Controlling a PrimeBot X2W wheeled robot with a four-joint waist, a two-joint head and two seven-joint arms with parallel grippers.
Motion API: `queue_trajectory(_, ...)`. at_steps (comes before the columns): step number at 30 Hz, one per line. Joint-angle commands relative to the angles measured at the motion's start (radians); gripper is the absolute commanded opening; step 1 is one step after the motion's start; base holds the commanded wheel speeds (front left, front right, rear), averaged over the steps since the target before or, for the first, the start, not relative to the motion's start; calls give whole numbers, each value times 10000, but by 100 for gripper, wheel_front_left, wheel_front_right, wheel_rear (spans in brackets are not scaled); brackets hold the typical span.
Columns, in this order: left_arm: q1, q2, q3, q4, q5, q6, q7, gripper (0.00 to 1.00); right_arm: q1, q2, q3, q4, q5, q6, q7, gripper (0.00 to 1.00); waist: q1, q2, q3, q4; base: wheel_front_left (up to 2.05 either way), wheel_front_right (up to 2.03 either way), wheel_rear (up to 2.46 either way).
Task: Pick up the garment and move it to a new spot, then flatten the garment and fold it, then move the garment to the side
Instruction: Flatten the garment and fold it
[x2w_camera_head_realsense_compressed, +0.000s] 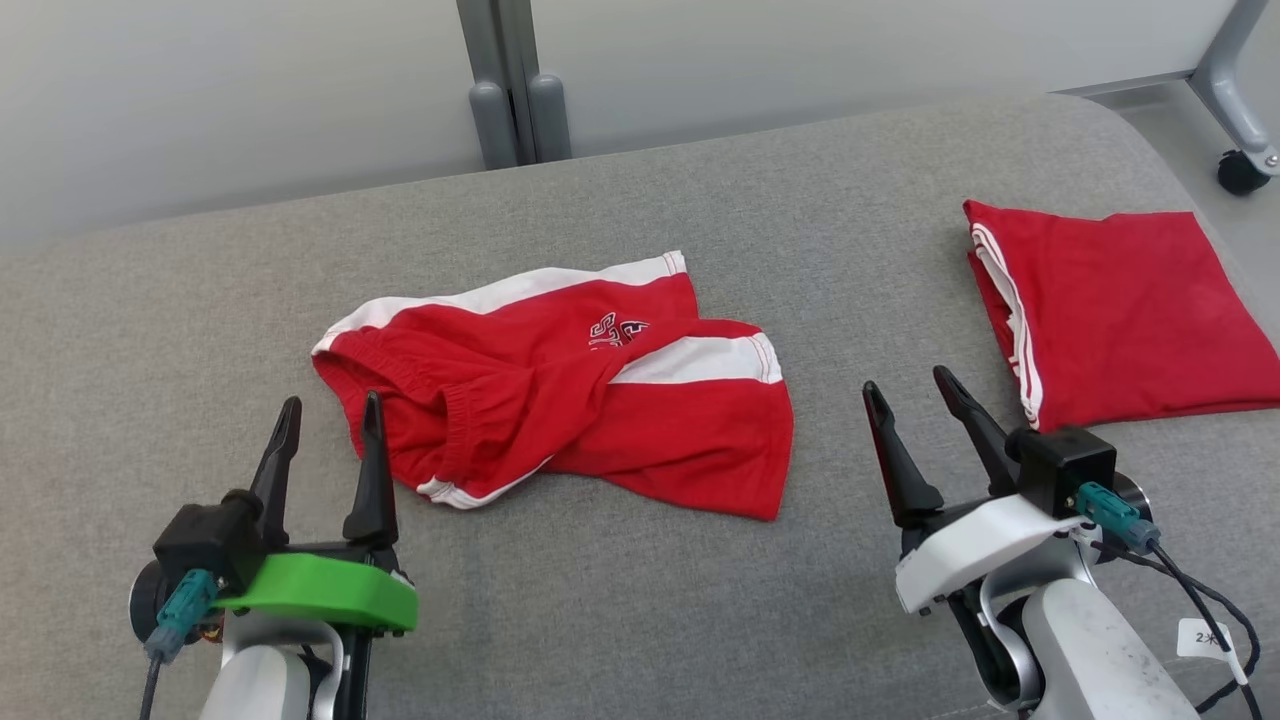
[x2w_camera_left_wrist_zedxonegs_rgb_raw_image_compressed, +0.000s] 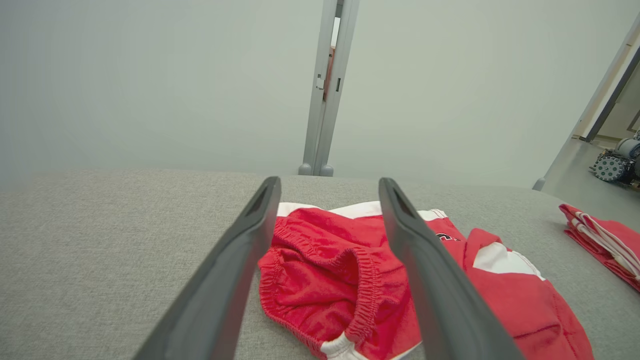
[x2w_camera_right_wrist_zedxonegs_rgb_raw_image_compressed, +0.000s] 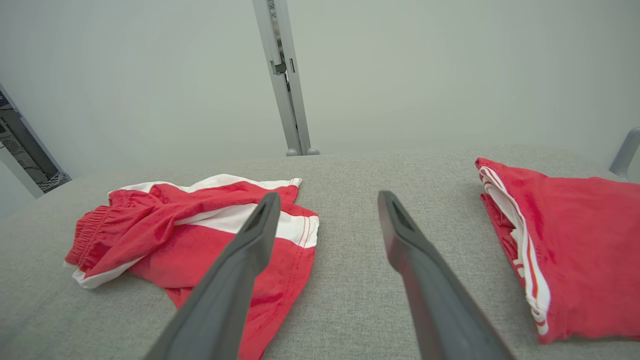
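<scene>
Head view has the crumpled garment (x2w_camera_head_realsense_compressed: 560, 400) lying between left tool (x2w_camera_head_realsense_compressed: 332, 400) and right tool (x2w_camera_head_realsense_compressed: 905, 380), both spread apart and empty, so every step likely remains.

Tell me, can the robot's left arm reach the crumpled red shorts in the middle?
Probably yes. The left arm sits close beside the crumpled shorts, its jaws open and pointing at the waistband. Nothing stands in the way, just the grey surface they lie on.

left gripper (x2w_camera_head_realsense_compressed: 332, 398): 2 dark fingers (x2w_camera_head_realsense_compressed: 374, 470), green mount (x2w_camera_head_realsense_compressed: 320, 590), teal plug (x2w_camera_head_realsense_compressed: 185, 600) | right gripper (x2w_camera_head_realsense_compressed: 907, 379): white mount (x2w_camera_head_realsense_compressed: 975, 545), black cable (x2w_camera_head_realsense_compressed: 1200, 598), tag
</scene>
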Motion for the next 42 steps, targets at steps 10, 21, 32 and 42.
queue_trajectory(10,1922,-531,854,-2249,996,-418,-27,100,463,-68,-446,55,-48,-16,124,100,0,0,-244,458,0,0,0)
queue_trajectory(21,2739,-599,1411,-1981,1337,-593,-28,100,797,-7,-611,223,-101,-16,126,100,0,0,-671,641,0,0,0)
queue_trajectory(32,2785,-604,1450,-1525,1207,-638,-28,100,783,121,-745,267,-182,-16,-2,100,0,0,-806,614,0,0,0)
queue_trajectory(42,2486,-603,1251,-1400,1324,-670,-28,100,715,148,-708,280,-182,-16,-12,100,0,0,-702,619,0,0,0)
